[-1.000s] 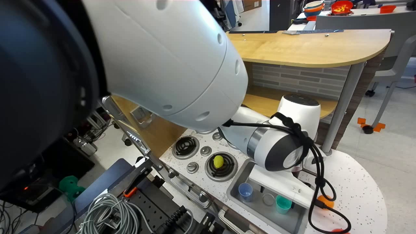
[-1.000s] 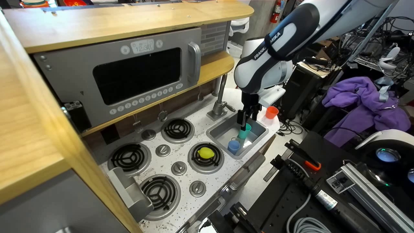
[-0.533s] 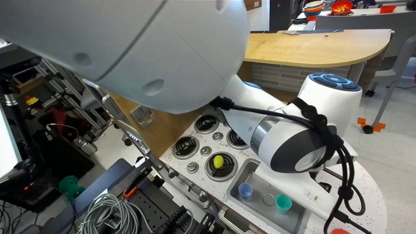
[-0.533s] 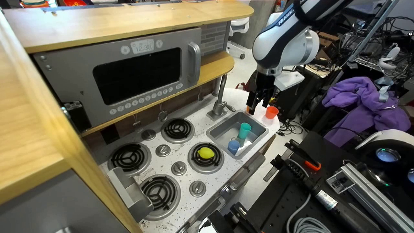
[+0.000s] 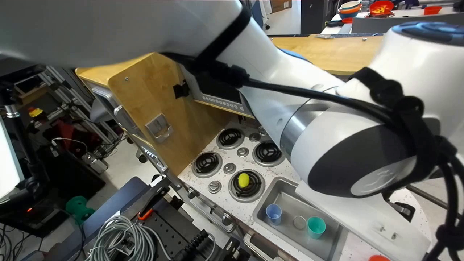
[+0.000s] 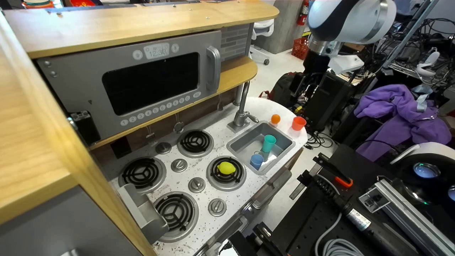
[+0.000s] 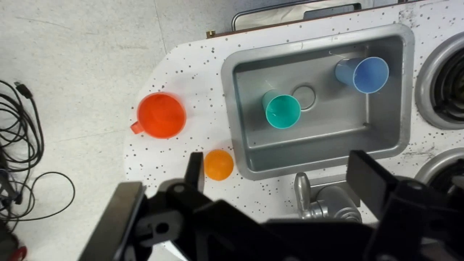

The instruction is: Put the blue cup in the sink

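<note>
Your gripper (image 7: 278,163): nearest, entering at the bottom of the wrist view. Fingers spread wide apart, unladen. Hangs raised, higher than the worktop (image 7: 203,69), which is white, dark-speckled and rounded at one end.

Orange ball (image 7: 218,165): one, on the worktop just beside the end rim of the sink (image 7: 333,116); close to one finger as you see it in the wrist view.

Grey tap (image 7: 333,203): one, lever-handled, at a long side of the sink; partly behind the gripper in your wrist view.

Turquoise-blue cup (image 7: 282,110): one, the piece your task names. Stands upright inside the sink, just beside the round drain (image 7: 304,97), toward the orange ball's end. Plain turquoise throughout, leaning to green; smooth, plastic-looking. Round mouth turned up, wall tapering to a narrower base, rim a thin paler line. Inside, a deeper green as you look down into it, with a small pale glint.

Red cup (image 7: 161,115): one, orange-red, short-handled, on the worktop toward its rounded end.

Darker blue cup (image 7: 362,75): one, upright in the same silver-grey sink, at your far end of it; similar tapered form.

Yellow lemon (image 6: 226,168): one, on a coiled burner (image 6: 227,186); you have it in both exterior views.

Microwave (image 6: 142,81): one, grey, dark-windowed, display reading 12:30, behind and above the burners in an exterior view.
</note>
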Controlling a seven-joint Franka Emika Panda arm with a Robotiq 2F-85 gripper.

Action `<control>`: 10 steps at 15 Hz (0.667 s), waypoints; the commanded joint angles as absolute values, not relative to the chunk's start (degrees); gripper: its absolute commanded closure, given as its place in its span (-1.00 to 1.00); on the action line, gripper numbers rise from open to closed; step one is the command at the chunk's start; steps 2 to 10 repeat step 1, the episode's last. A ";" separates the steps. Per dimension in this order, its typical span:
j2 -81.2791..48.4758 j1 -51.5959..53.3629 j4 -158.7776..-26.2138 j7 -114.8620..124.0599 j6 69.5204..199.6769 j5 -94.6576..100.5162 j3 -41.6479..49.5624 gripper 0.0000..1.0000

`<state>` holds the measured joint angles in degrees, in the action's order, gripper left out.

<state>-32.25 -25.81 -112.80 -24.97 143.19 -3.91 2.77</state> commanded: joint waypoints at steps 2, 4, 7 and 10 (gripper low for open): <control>-31.62 -25.18 -113.30 -25.28 143.07 -4.42 3.60 -1.00; -31.62 -25.18 -113.30 -25.28 143.07 -4.42 3.60 -1.00; -31.62 -25.18 -113.30 -25.28 143.07 -4.42 3.60 -1.00; -31.62 -25.18 -113.30 -25.28 143.07 -4.42 3.60 -1.00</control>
